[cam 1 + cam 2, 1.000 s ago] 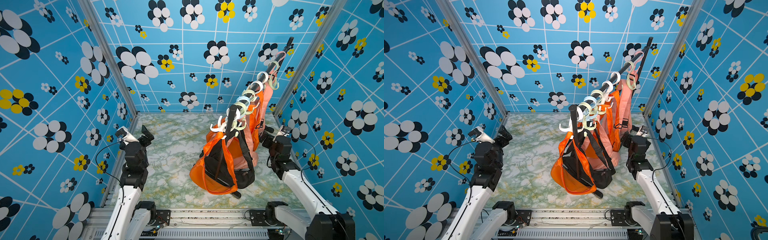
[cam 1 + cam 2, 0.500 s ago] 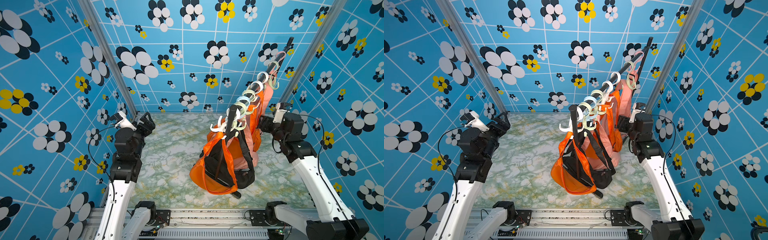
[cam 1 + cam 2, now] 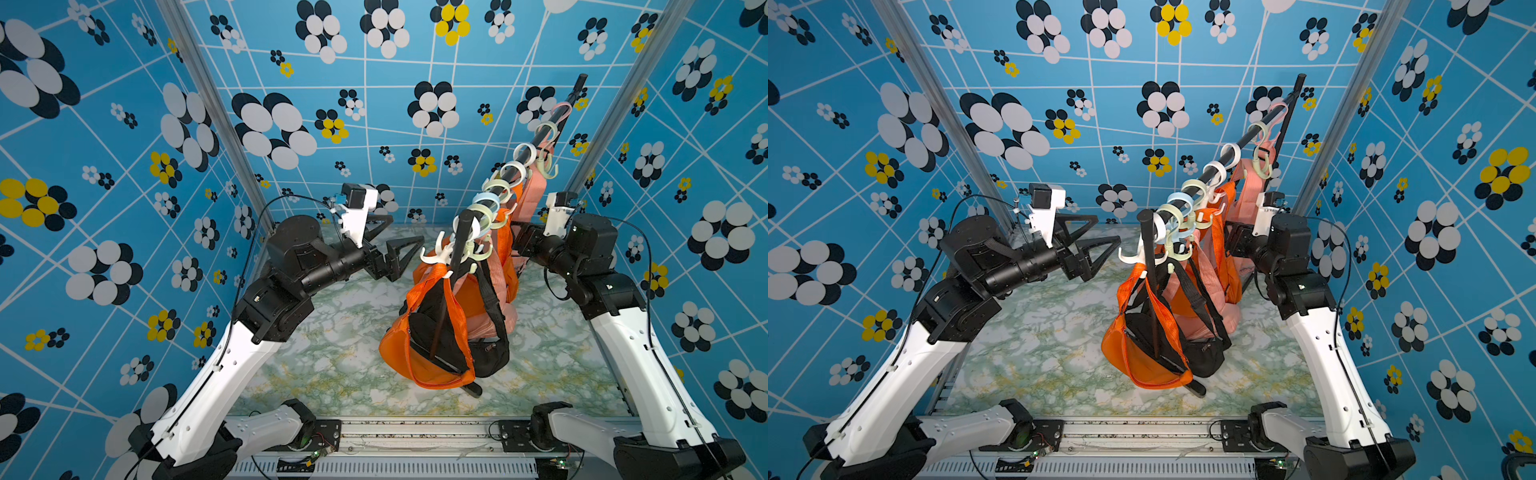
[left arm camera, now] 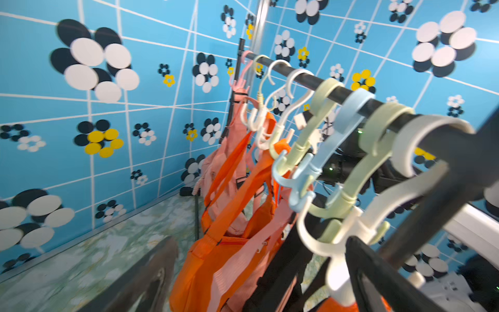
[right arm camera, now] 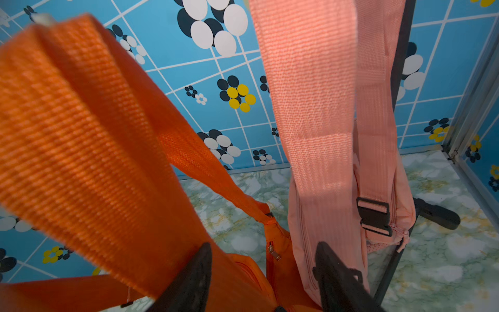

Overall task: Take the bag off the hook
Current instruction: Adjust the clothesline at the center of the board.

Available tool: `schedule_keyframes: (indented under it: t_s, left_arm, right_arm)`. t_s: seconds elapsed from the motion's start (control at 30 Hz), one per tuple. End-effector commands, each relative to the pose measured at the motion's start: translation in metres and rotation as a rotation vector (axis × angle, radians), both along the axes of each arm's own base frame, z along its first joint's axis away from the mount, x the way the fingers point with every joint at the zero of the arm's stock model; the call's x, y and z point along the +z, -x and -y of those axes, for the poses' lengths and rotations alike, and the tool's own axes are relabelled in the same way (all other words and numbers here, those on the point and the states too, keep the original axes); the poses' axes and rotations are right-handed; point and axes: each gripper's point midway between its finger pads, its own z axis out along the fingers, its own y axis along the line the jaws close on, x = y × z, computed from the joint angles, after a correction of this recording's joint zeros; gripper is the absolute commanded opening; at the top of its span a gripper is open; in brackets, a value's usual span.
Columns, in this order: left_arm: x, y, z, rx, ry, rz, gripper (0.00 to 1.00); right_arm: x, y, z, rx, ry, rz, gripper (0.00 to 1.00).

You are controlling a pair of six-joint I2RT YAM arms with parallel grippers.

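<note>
Now the pink bag point(image 5: 321, 121) is seen hanging at the far right end of the rail point(image 3: 536, 139) with its row of hooks point(image 3: 496, 189). An orange bag's strap point(image 5: 81, 129) hangs just nearer. Within the last second both arms were raised from lower down to strap height, so a grasp is judged close. The right end effector point(image 5: 263, 245) is held half spread beside both straps, with nothing visibly pinched. The left end effector point(image 3: 406, 228) is spread wide, close beside the hooks at the near end of the rail.
</note>
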Motion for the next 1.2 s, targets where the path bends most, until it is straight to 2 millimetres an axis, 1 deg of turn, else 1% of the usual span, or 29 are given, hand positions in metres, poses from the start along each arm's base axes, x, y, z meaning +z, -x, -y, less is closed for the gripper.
schedule_keyframes:
  t_s: [0.0,0.13,0.2,0.33,0.4,0.43,0.67,0.73,0.8,0.93,1.1,1.17]
  left_arm:
    - [0.013,0.034,0.017,-0.181,-0.011,0.07,0.98]
    - [0.016,0.057,0.03,-0.29,-0.014,0.1,0.92]
    - [0.015,0.064,0.036,-0.316,-0.031,0.113,0.89]
    - [0.018,0.069,0.047,-0.331,-0.057,0.141,0.7]
    - [0.018,0.069,0.053,-0.332,-0.069,0.154,0.67]
    - [0.019,0.068,0.055,-0.333,-0.074,0.163,0.63]
    - [0.026,0.062,0.07,-0.343,-0.077,0.202,0.51]
    - [0.028,0.06,0.074,-0.347,-0.074,0.211,0.46]
    - [0.028,0.058,0.076,-0.347,-0.076,0.216,0.37]
    - [0.031,0.052,0.073,-0.298,-0.078,0.24,0.27]
    - [0.037,0.042,0.063,-0.21,-0.079,0.275,0.22]
    - [0.037,0.033,0.056,-0.149,-0.092,0.281,0.2]
  right_arm:
    - [0.002,0.009,-0.01,0.048,-0.057,-0.036,0.64]
    - [0.005,0.014,-0.006,0.034,-0.035,-0.023,0.64]
    - [0.004,0.015,-0.005,0.035,-0.026,-0.027,0.62]
    - [0.002,0.015,-0.004,0.028,-0.017,-0.033,0.58]
    - [0.002,0.015,-0.004,0.027,-0.016,-0.034,0.57]
    - [0.002,0.015,-0.003,0.023,-0.015,-0.033,0.56]
    - [0.004,0.015,0.001,0.0,-0.011,-0.025,0.56]
    - [0.003,0.015,0.002,-0.006,-0.008,-0.026,0.56]
    - [0.003,0.015,0.004,-0.014,-0.004,-0.025,0.56]
    - [0.003,0.015,0.006,-0.025,0.001,-0.029,0.56]
    - [0.008,0.017,0.013,-0.064,0.014,-0.013,0.57]
    - [0.011,0.018,0.017,-0.083,0.018,-0.001,0.57]
